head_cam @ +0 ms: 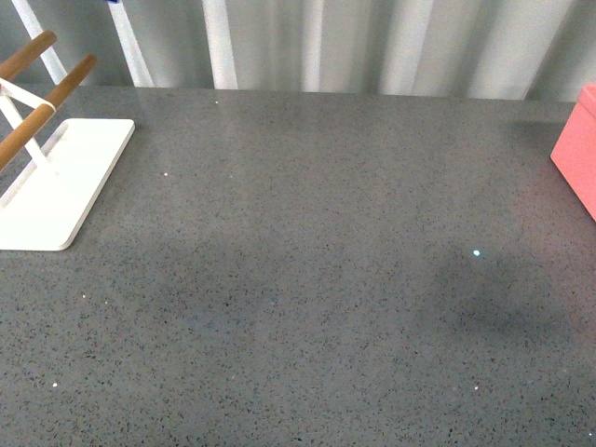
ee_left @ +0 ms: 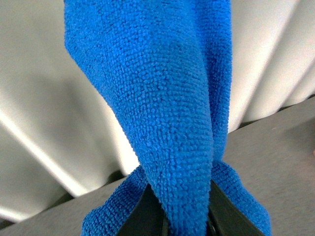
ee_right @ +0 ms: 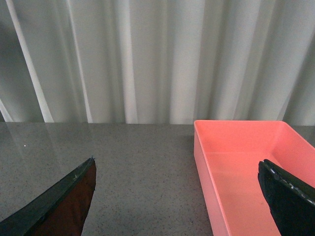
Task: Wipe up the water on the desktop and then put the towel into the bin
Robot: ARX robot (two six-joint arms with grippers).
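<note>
The dark grey speckled desktop [head_cam: 307,261] fills the front view; neither arm shows there. A faint darker patch [head_cam: 223,317] lies on it near the front middle. The salmon-pink bin [head_cam: 579,149] stands at the right edge. In the left wrist view my left gripper [ee_left: 184,216] is shut on the bright blue towel [ee_left: 162,98], which hangs bunched between the black fingers [ee_left: 142,216] above the desktop [ee_left: 280,162]. In the right wrist view my right gripper [ee_right: 177,182] is open and empty, its fingers [ee_right: 64,201] wide apart, with the empty bin [ee_right: 246,167] just beyond it.
A flat white tray-base rack [head_cam: 56,182] with wooden bars [head_cam: 42,98] stands at the back left of the desktop. Pale pleated curtains [head_cam: 372,42] hang behind the desk's far edge.
</note>
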